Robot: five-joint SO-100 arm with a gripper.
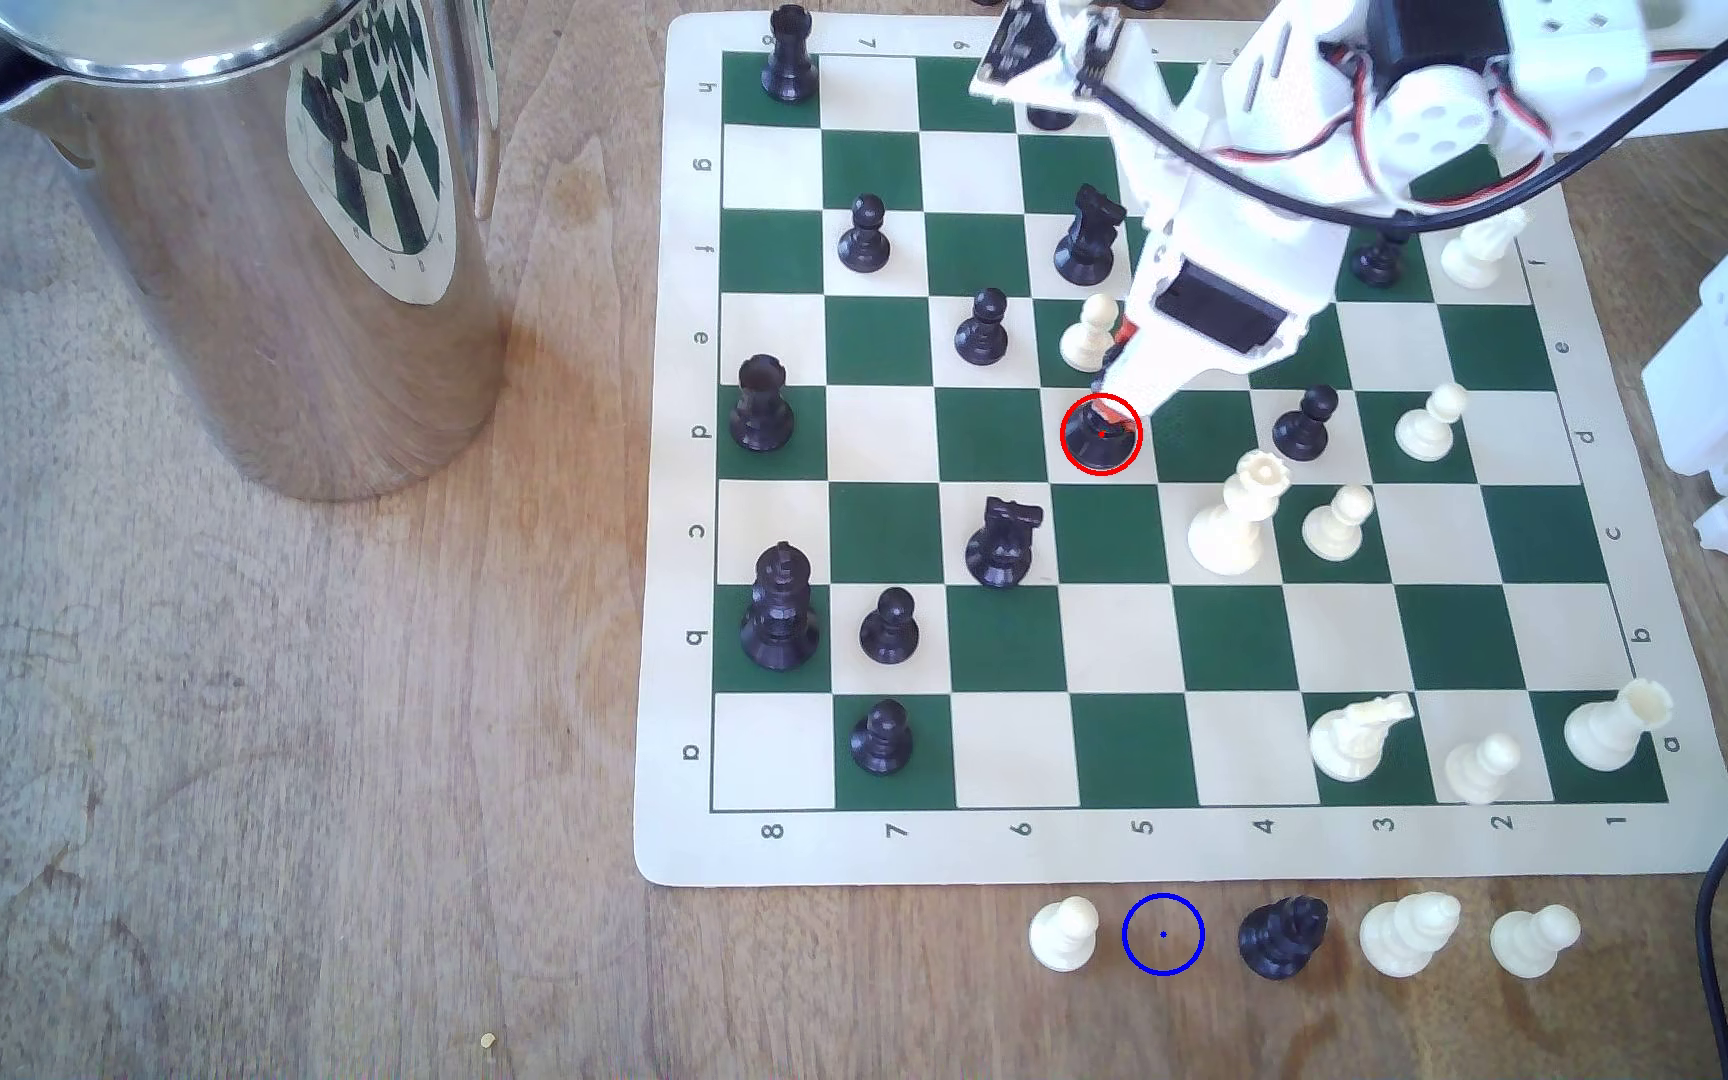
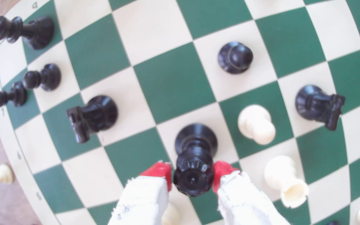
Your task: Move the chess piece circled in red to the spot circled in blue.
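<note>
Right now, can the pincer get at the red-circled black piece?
Probably yes: the pincer already has a red fingertip on each side of the black piece, at its coronet; nothing sits between, and the white pawn stands clear.

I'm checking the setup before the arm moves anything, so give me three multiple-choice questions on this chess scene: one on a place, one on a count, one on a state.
1. Where is the blue-circled spot?
A. On a green square
B. On a white square
C. On bare wood beside the board

2. How many pieces stand in the off-board row with that spot?
A. Two
B. Four
C. Six

3. What is the gripper doing?
A. Closed on the crown of the red-circled black piece
B. Holding a white pawn
C. Hanging open over the blue spot

Answers:
1. C: the circle lies on the table, between a white pawn and a black piece.
2. B: three white pieces and one black.
3. A: in the wrist view, the red fingertips press both sides of the crown.
</note>
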